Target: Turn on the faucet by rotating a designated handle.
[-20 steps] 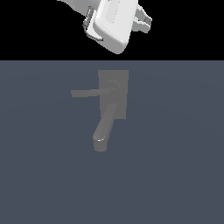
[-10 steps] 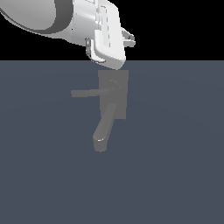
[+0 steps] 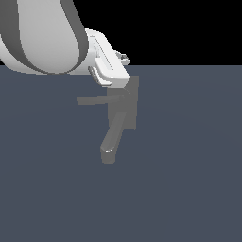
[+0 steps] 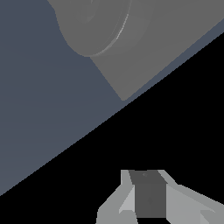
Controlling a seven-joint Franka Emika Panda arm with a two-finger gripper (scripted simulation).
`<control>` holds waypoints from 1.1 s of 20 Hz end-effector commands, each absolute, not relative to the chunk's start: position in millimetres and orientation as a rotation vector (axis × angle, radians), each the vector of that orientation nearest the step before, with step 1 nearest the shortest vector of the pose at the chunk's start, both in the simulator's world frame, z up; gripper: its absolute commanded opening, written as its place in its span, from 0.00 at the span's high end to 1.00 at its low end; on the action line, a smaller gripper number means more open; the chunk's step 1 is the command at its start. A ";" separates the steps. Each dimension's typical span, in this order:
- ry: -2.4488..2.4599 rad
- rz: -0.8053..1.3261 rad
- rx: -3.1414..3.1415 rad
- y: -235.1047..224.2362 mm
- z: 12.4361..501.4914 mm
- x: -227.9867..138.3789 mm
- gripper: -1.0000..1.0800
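Exterior view, left to right: the handle (image 3: 94,100), a thin lever, juts toward the exterior view's left from the hub on the faucet (image 3: 124,113), whose back plate stands upright and whose spout angles down. Over the last second the arm has swung in from above, so the gripper (image 3: 124,58) now sits just over the back plate's top edge; approach appears under way, the lever not yet touched. Wrist view: the fingers (image 4: 175,203) hold nothing; how wide they stand cannot be told.
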State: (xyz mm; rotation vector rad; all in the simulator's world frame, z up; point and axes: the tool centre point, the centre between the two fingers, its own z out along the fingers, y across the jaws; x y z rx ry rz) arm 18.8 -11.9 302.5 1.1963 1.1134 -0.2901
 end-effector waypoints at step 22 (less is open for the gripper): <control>1.410 -0.188 0.554 95.3 203.2 57.5 1.00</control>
